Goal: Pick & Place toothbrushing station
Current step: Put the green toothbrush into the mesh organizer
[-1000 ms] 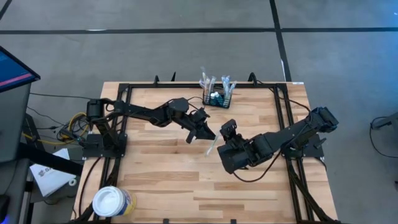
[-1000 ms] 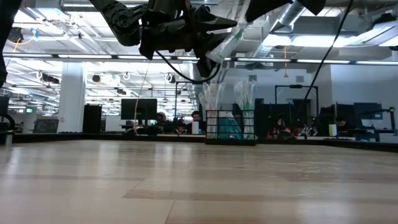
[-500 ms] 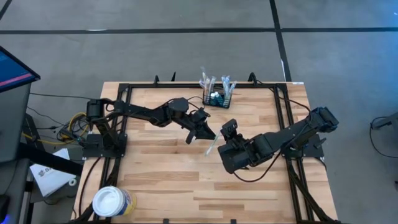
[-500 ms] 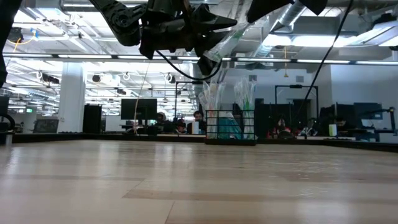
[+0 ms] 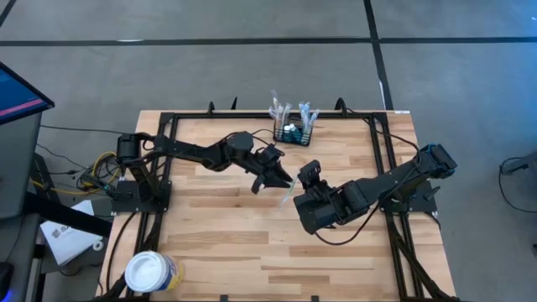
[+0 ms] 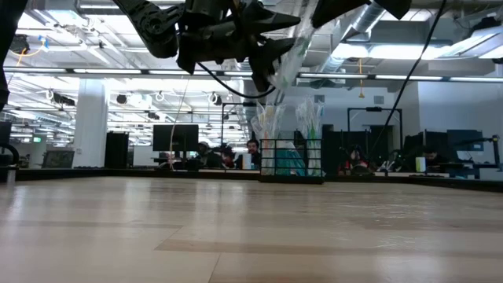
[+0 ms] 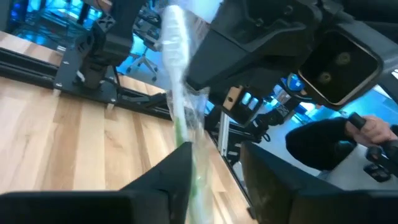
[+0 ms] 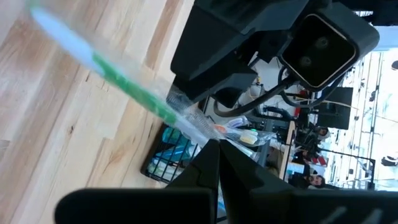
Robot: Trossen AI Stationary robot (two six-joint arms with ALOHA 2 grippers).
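A toothbrush in a clear wrapper (image 5: pixel 286 198), white and green, hangs in the air over the table's middle, between my two grippers. My right gripper (image 5: pixel 295 191) is shut on one end of it. My left gripper (image 5: pixel 284 179) is open, and the toothbrush (image 7: pixel 180 93) runs between its fingers, close to one of them. The toothbrushing station (image 5: pixel 292 132), a small black wire-mesh caddy, stands on its base at the table's far edge. Several wrapped toothbrushes stand upright in the caddy (image 6: pixel 291 161). My right gripper pinches the wrapper's end (image 8: pixel 202 127) between its two fingers; the toothbrush juts away from them, lifted clear of the table and tilted. My left gripper stands open about the toothbrush's middle; the wrapper lies beside one finger (image 7: pixel 177 180), and I cannot tell whether they touch.
A round white tub with a yellow-blue label (image 5: pixel 153 273) stands at the near left corner. Black frame rails (image 5: pixel 382 159) run along the table's sides and far edge. A person's hand (image 7: pixel 373 127) shows in the room beyond.
My left gripper has opened without shifting place. The toothbrush has tipped to a steeper slant: its lower end has swung, while the end in my right gripper has stayed put.
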